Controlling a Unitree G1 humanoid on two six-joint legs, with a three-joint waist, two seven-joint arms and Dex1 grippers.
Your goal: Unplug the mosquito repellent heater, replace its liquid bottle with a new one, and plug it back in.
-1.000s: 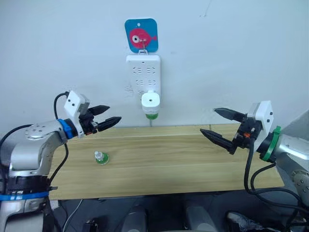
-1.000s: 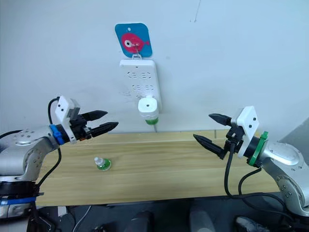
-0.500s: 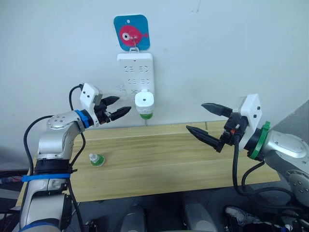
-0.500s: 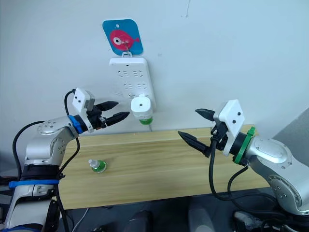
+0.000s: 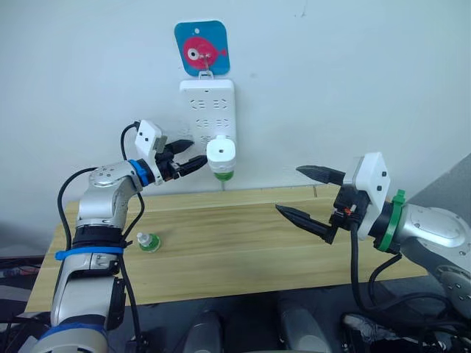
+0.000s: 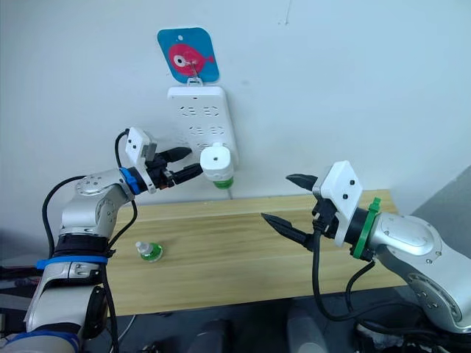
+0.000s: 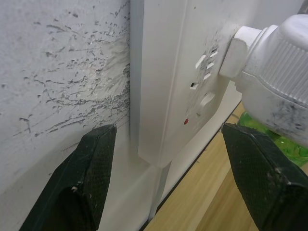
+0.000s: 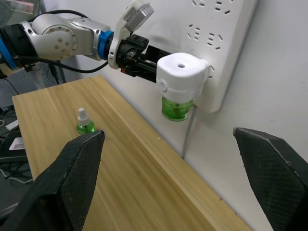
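The white mosquito repellent heater (image 5: 221,152) is plugged into the bottom of a white wall socket strip (image 5: 207,107). A green liquid bottle (image 5: 222,175) hangs under the heater. My left gripper (image 5: 197,150) is open, its tips just left of the heater, apart from it; in the left wrist view the heater (image 7: 279,82) lies beside one of the fingers (image 7: 260,178). A second small green bottle (image 5: 149,242) stands on the wooden table (image 5: 243,250) at the left. My right gripper (image 5: 288,189) hangs open and empty over the table's right half.
A blue card with a pink fish (image 5: 201,48) hangs above the strip. The strip's cord (image 5: 223,185) drops behind the table. The white wall stands directly behind the table's far edge.
My left gripper has reached right to the heater's side. The right gripper has drifted left. The camera has shifted too.
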